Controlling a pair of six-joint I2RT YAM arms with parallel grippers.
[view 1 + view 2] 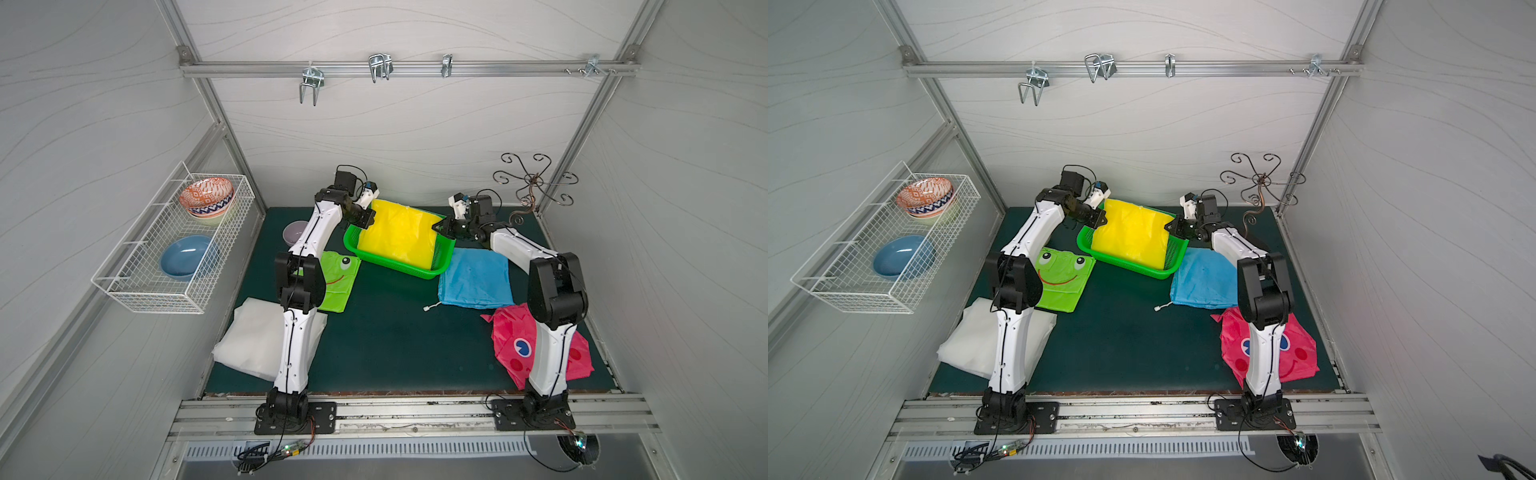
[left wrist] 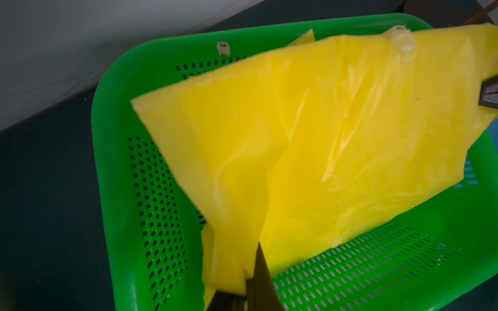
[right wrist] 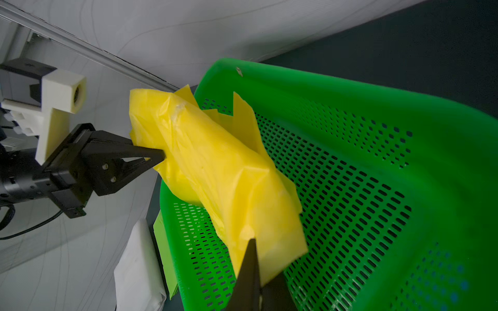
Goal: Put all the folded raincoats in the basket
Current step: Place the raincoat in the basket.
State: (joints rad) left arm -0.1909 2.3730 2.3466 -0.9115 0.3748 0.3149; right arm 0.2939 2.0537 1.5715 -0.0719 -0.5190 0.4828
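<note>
My left gripper (image 1: 369, 222) is clamped on one side edge of the yellow raincoat (image 1: 397, 235). My right gripper (image 1: 436, 227) is clamped on the opposite edge. Thin black pointed fingers (image 3: 250, 269) bite the film.

The raincoat is thin glossy plastic, folded to a rough rectangle and creased, with layers slipping apart at the corners. It has one small clear crinkled patch near an edge. It hangs stretched between my two grippers over the basket (image 1: 443, 249), tilted: the far edge is raised above the rim and the near edge dips inside the walls. I can't tell whether it touches the basket floor.

The basket is bright green hard plastic, rectangular, with a smooth rounded rim. Its walls and floor are punched with rows of small slots. It sits on the dark green mat (image 1: 395, 340) near the back wall.

Also on the mat:
- a flat blue raincoat (image 1: 476, 282) with a white cord, just beside a basket corner
- a lime frog-face raincoat (image 1: 338, 286)
- a pink raincoat (image 1: 505, 332) with a printed face
- a milky white folded sheet (image 1: 249, 340)

A white wire rack (image 1: 137, 286) on the side wall holds a patterned bowl (image 1: 205, 193) and a blue bowl (image 1: 187, 257), both glazed.
</note>
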